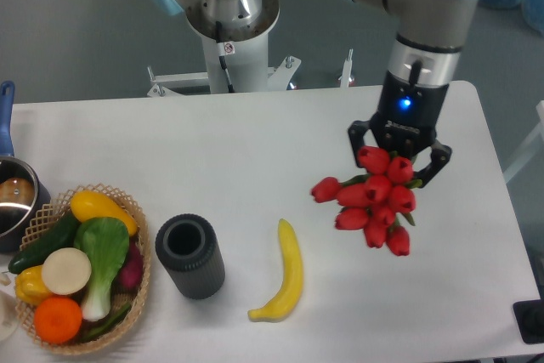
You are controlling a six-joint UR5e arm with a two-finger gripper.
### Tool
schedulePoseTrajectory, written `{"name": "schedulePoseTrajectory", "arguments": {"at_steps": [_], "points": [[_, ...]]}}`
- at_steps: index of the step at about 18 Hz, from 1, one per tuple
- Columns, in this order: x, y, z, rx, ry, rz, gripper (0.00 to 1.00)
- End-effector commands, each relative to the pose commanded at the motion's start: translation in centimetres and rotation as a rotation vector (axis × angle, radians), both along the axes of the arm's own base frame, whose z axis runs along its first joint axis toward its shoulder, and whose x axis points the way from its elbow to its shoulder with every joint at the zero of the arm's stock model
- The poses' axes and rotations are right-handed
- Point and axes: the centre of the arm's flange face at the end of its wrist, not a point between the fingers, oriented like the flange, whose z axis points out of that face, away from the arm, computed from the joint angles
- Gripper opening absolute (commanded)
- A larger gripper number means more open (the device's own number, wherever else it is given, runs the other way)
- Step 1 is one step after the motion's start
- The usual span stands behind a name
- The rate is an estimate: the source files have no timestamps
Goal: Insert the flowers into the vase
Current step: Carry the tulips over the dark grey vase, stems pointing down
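The flowers (371,200), a bunch of red tulip buds, hang in the air over the right part of the table, held from above by my gripper (398,157), which is shut on them. The stems are hidden behind the buds and the gripper. The vase (190,255), a short dark grey cylinder with a round open mouth, stands upright at the lower left of centre, well to the left of the flowers.
A yellow banana (286,273) lies between the vase and the flowers. A wicker basket (138,235) of vegetables sits at the lower left. A steel pot (14,201) with a blue handle is at the left edge. A black object (530,320) sits at the right corner.
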Motion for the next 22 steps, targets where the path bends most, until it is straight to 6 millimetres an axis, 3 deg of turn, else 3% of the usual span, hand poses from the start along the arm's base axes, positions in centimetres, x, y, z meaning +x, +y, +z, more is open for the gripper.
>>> {"name": "schedulePoseTrajectory", "arguments": {"at_steps": [10, 13, 15, 18, 19, 22], "points": [[5.5, 3.7, 1.4, 0.346, -0.195, -0.287, 0.04], [4.7, 4.9, -2.7, 0.473, -0.334, -0.374, 0.04], [4.5, 4.2, -2.0, 0.527, -0.365, -0.392, 0.04], [4.1, 1.5, 0.3, 0.603, -0.367, -0.395, 0.06], [4.0, 1.2, 0.3, 0.625, -0.385, -0.403, 0.06], [6.2, 0.8, -1.0, 0.622, -0.419, -0.408, 0.06]]}}
